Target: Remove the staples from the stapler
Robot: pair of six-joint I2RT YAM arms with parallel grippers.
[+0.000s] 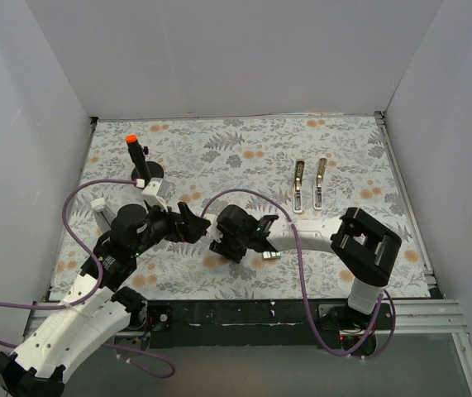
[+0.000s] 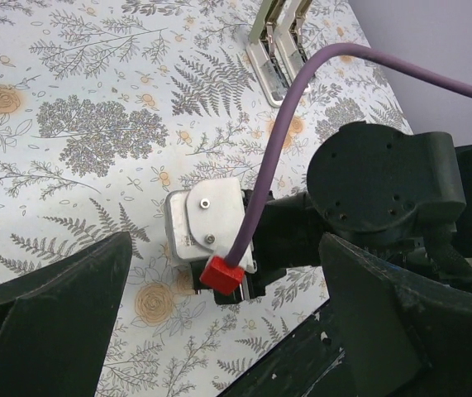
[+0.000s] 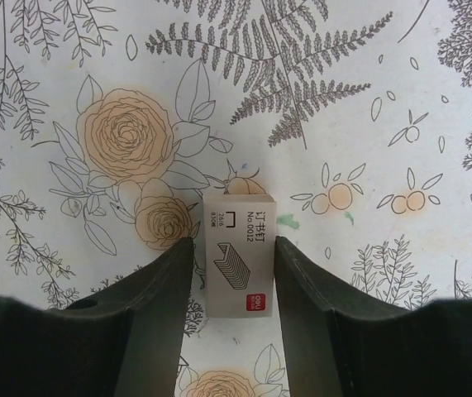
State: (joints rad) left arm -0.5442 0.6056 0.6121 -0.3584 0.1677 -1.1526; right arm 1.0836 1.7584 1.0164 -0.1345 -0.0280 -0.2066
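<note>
The stapler [image 1: 309, 185] lies open on the floral mat at the back right, as two narrow silvery arms side by side; it also shows at the top of the left wrist view [image 2: 273, 50]. A small loose staple strip shows on the mat just right of my right gripper in the top view. My right gripper [image 3: 233, 244] is open and low over the mat, its fingers on either side of a small white box printed with a staple drawing [image 3: 237, 223], with a thin gap on the left. In the top view the right gripper [image 1: 221, 240] is at the mat's middle front. My left gripper [image 1: 196, 225] is open and empty, facing the right wrist [image 2: 359, 190].
A black pen with an orange tip [image 1: 134, 152] stands in a holder at the back left. Purple cables [image 1: 252, 198] loop over both arms. The right wrist's camera housing with a red plug [image 2: 221, 271] sits between my left fingers. White walls enclose the mat.
</note>
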